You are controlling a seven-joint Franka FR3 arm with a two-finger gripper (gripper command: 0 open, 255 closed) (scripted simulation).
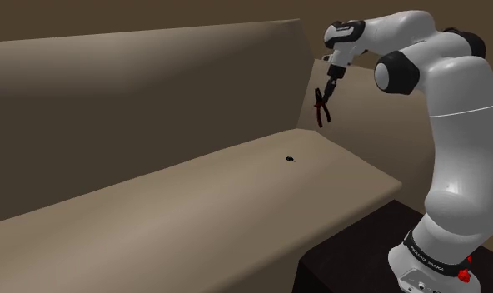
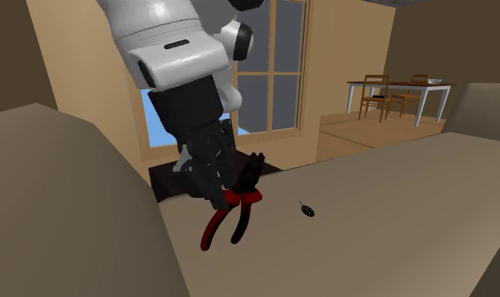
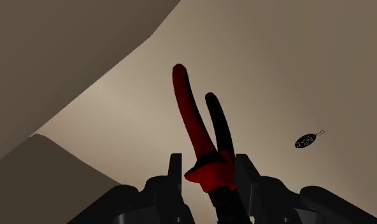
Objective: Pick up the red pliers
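The tool's [image 3: 209, 172] two black fingers stood nearest the wrist camera, closed on the red pliers [image 3: 193, 121] at the pivot, one finger pressed against each side. The two red and dark handles ran on beyond the fingertips, spread a little apart, pointing toward the tan sofa seat [image 3: 295, 70]. A small dark oval object [image 3: 305, 140] with a thin tail lay on the seat, off to one side of the handles and well apart from them.

In the shoulder view the white arm [image 1: 453, 125] rose from its dark stand [image 1: 353, 258] and bent over to the tool [image 1: 328, 88]. The pliers [image 1: 321, 112] hung handles down at the seat's [image 1: 195, 208] far corner nearest the stand, beside the end of the backrest [image 1: 136, 100]; they seemed to hang above the seat without touching it. The dark object [image 1: 291, 158] sat near the seat's back edge.

In the second exterior view the tool [image 2: 214, 190] gripped the pliers [image 2: 237, 201], whose dark head pointed up, with the oval object [image 2: 307, 210] just beyond. A window [image 2: 274, 67] and a table with chairs [image 2: 400, 89] stood behind.
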